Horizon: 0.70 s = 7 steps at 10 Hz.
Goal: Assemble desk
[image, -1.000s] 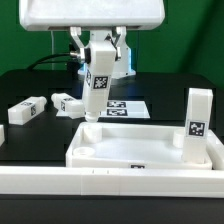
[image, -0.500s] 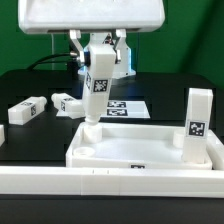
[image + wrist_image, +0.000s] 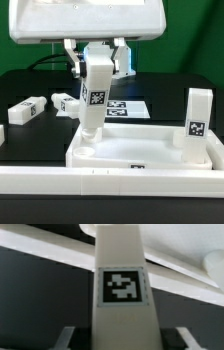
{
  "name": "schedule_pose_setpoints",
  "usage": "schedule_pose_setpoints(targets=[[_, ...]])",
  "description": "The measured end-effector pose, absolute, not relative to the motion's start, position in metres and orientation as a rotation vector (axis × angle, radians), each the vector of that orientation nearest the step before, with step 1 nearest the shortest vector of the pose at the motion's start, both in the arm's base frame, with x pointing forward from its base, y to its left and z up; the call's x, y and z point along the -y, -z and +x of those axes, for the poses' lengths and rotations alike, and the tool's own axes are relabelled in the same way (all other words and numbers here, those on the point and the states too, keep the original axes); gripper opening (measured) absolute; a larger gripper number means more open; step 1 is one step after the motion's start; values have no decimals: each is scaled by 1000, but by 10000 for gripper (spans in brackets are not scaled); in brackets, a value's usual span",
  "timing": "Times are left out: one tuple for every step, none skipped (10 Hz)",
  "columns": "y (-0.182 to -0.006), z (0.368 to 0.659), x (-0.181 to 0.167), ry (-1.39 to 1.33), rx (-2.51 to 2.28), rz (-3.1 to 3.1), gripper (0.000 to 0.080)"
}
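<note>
- lying on the worktop (image 3: 30, 140), the desk slab (image 3: 140, 150) carries one upright leg (image 3: 198, 125) at the exterior view's right.
- second leg (image 3: 93, 100) tilts over the corner socket at that view's left (seating unclear).
- claw (image 3: 97, 62) grasps that leg; pressing down while tilted could jam it or shove the slab.

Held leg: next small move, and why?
Probably tip the leg upright before pressing down. The jaws grip its top and it leans, foot at the slab's far corner on the exterior view's left; the standing leg on the right is straight. Whether the foot sits in a socket I cannot tell.
</note>
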State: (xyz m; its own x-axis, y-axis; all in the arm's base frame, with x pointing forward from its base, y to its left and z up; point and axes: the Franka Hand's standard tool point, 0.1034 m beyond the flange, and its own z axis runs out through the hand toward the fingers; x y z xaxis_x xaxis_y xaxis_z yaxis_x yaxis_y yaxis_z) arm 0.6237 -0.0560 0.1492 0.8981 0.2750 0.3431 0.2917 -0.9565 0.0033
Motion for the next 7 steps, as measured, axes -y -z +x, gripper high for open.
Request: schedule_pose_setpoints(targets=[[-146,621,71,626,494,-3040,290],[-144,617,82,685,512,-3064,290],[-144,618,85,713,508,-3069,290],[-143,618,79,695,480,-3057,290],[-142,619,78,694,479,-3057,290],[-140,619,74,690,448,-3055,290],[-138,619,66,688,410,-3051,290]])
